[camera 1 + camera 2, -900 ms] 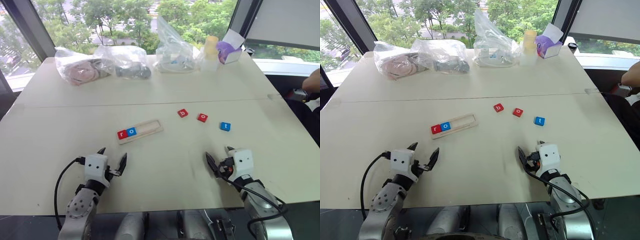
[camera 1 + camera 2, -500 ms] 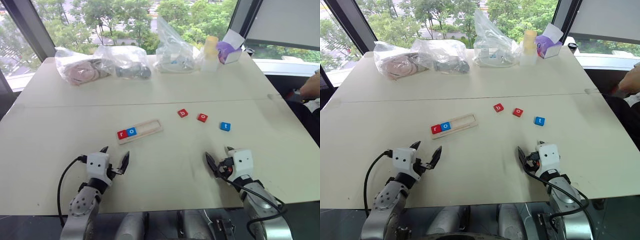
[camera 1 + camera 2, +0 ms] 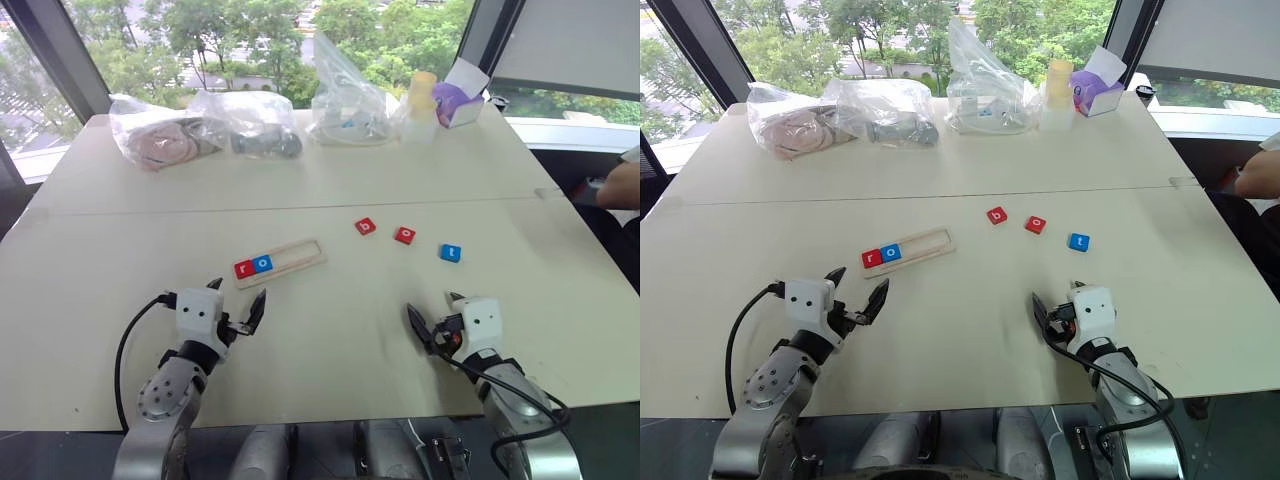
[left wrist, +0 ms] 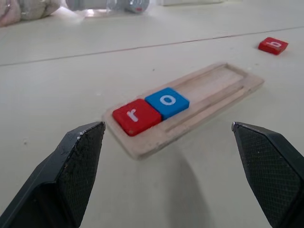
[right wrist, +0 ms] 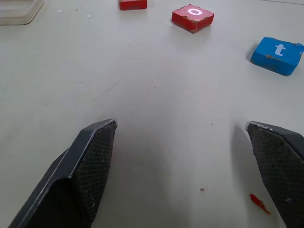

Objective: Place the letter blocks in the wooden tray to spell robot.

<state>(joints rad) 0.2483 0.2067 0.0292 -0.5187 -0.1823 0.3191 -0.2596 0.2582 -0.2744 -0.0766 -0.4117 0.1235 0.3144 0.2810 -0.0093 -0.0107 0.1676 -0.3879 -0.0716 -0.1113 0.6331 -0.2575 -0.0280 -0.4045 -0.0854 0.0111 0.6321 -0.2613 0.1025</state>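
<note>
Grippers both hang near the tabletop's near edge, jaws spread wide and holding nothing: the left gripper (image 3: pixel 232 307) just short of the tray (image 3: pixel 281 262), the right gripper (image 3: pixel 433 322) short of the three loose blocks.

The tray lies askew near the middle of the tabletop, with the red r (image 4: pixel 135 115) and the blue o (image 4: pixel 166 101) touching each other at its left end; the rest of the recess is bare. The red b (image 3: pixel 366 226), red o (image 3: pixel 405 235) and blue t (image 3: pixel 450 253) lie in a loose row to the tray's right, apart from one another, the t nearest the right gripper.

Risks, as I judge them:
- Order: t and the red o lie closer to the right gripper than b, so grabbing the nearest block would spoil the word.
- Flat tiles give the fingers little to pinch; a shallow approach could push one away.
- The tray looks light and sits loose; a nudge while seating b could turn it or unseat r and o.
</note>
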